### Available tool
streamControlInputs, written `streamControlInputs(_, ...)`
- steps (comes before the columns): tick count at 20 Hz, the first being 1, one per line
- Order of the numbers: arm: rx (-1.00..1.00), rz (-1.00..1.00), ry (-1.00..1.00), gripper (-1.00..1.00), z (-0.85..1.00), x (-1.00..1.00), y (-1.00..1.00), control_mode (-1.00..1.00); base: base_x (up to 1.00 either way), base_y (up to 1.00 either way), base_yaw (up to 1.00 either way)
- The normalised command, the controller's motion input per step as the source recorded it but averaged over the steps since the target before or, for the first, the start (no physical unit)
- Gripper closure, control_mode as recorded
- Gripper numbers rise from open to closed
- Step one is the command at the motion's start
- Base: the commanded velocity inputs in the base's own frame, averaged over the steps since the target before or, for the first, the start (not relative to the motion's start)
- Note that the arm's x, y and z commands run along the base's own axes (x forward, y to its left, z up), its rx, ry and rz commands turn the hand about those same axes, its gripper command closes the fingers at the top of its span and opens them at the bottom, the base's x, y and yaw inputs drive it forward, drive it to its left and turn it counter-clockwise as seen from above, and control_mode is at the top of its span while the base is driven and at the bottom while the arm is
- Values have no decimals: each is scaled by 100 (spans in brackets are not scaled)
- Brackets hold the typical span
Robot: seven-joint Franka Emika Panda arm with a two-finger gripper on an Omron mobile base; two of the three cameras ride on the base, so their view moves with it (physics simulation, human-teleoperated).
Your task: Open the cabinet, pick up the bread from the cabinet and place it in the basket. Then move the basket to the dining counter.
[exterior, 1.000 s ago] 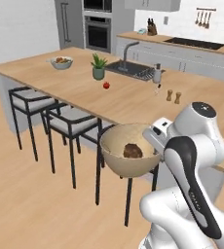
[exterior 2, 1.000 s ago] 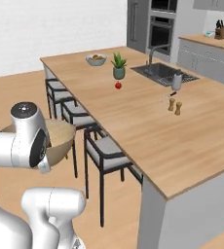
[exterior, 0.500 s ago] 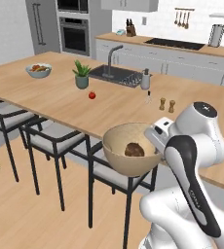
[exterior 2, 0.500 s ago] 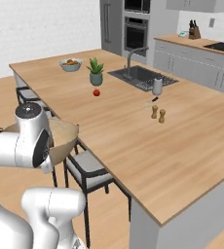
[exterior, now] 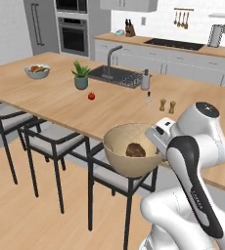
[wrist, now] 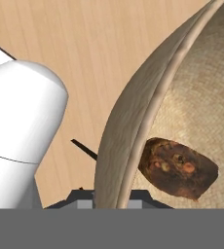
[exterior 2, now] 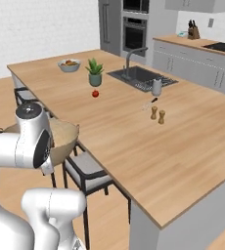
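Observation:
My gripper (exterior: 155,141) is shut on the right rim of the tan basket (exterior: 118,163) and holds it in the air, above a stool and just short of the dining counter's near edge. The dark-brown bread (exterior: 133,149) lies inside the basket. In the hand view the basket rim (wrist: 133,116) rises between the jaws, with the bread (wrist: 178,168) resting on the woven inside. In the right base view the basket (exterior 2: 65,140) shows partly behind my arm. The dining counter (exterior: 51,97) (exterior 2: 134,136) stretches ahead with its inset sink (exterior: 115,74).
Black-framed stools (exterior: 60,139) (exterior 2: 87,166) line the counter's near side under and beside the basket. On the counter stand a fruit bowl (exterior: 37,71), a potted plant (exterior: 80,76), a tomato (exterior: 91,96), a soap bottle (exterior: 145,80) and two small shakers (exterior: 167,105).
The whole scene has slid as the base drove along the counter, and the counter now looks nearer. The basket with the bread has stayed in my grip, in the same place relative to the arm.

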Motion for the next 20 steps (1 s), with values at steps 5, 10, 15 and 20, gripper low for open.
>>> streamControlInputs(5, 0, -4, 0, 100, 0, 46, -10, -100, 24, 0, -2)
streamControlInputs(10, -1, -13, 4, 100, -19, 100, -42, -100, 0, 0, 0)
streamControlInputs(15, 0, -13, 6, 100, -40, 100, -90, -100, 0, 0, 0)
streamControlInputs(20, -5, -12, 9, 100, -54, 100, -83, -100, 0, 0, 0)
